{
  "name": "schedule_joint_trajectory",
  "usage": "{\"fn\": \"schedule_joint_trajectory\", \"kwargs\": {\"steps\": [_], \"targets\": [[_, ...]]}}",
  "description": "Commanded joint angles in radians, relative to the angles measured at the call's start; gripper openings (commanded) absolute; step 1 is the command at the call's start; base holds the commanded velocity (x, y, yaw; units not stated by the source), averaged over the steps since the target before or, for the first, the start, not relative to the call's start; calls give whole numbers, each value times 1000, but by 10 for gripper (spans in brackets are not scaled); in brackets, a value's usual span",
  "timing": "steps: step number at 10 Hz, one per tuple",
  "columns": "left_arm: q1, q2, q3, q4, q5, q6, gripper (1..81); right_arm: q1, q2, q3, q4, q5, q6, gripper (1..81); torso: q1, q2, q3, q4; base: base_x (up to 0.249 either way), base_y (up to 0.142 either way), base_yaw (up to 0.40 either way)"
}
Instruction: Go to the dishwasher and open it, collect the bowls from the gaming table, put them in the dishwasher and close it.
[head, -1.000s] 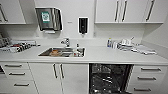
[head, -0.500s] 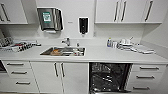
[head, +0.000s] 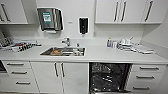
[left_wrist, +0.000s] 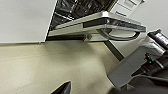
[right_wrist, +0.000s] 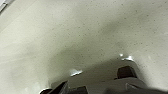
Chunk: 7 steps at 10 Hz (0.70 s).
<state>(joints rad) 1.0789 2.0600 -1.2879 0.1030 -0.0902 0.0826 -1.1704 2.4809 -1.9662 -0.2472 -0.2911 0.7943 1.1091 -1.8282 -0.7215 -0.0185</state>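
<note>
The dishwasher (head: 108, 76) stands open under the white counter, right of the sink, and its dark inside shows wire racks. In the left wrist view its steel door (left_wrist: 100, 22) hangs lowered above the beige floor, with the bar handle (left_wrist: 117, 37) beneath the door's edge. A dark tip of my left gripper (left_wrist: 62, 88) shows low over the floor, some way short of the door. My right gripper (right_wrist: 60, 89) hangs over speckled pale floor. The bowls and the gaming table are out of view.
A steel sink (head: 63, 51) with a tap sits mid-counter, a dish rack (head: 17, 45) at the left and bottles and small items (head: 130, 45) at the right. White cupboard doors and drawers (head: 147, 76) flank the dishwasher. Part of my base (left_wrist: 140, 67) is near the door.
</note>
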Motion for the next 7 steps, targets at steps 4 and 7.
{"fn": "schedule_joint_trajectory", "kwargs": {"steps": [4,7], "targets": [[166,220,-366,-72,58,-1,811,-7,58,-104,-6,127,-183,811,0,0,0,0,0,0,0],[246,347,-529,-69,40,-1,811,-84,100,-179,-9,251,-262,811,0,0,0,0,0,0,0]]}}
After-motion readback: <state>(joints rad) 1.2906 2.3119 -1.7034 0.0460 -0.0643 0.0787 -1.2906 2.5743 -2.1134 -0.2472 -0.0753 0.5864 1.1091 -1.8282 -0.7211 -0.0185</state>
